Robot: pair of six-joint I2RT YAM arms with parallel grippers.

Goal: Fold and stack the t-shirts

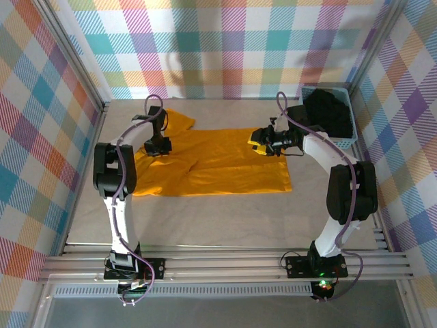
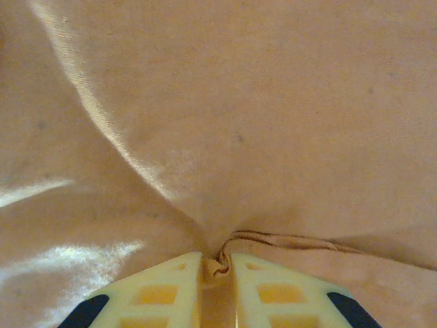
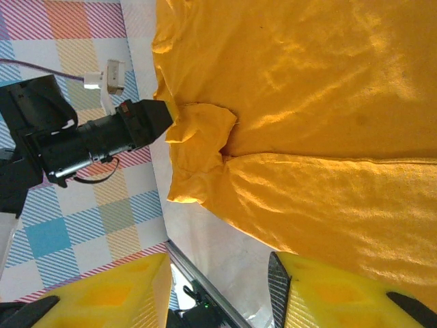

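Pinching a tuck of the orange t-shirt (image 1: 218, 164), which lies at centre, the left gripper (image 2: 218, 265) is clamped at its 9 o'clock side. Right gripper (image 3: 220, 263) gapes empty at 3 o'clock. Cloth judged light, limp — best taken at hems or corners. Black garment (image 1: 328, 113) in basket (image 1: 347, 143), 2 o'clock.

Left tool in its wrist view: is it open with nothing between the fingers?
No, the left tool is shut on a pinched fold of the shirt.
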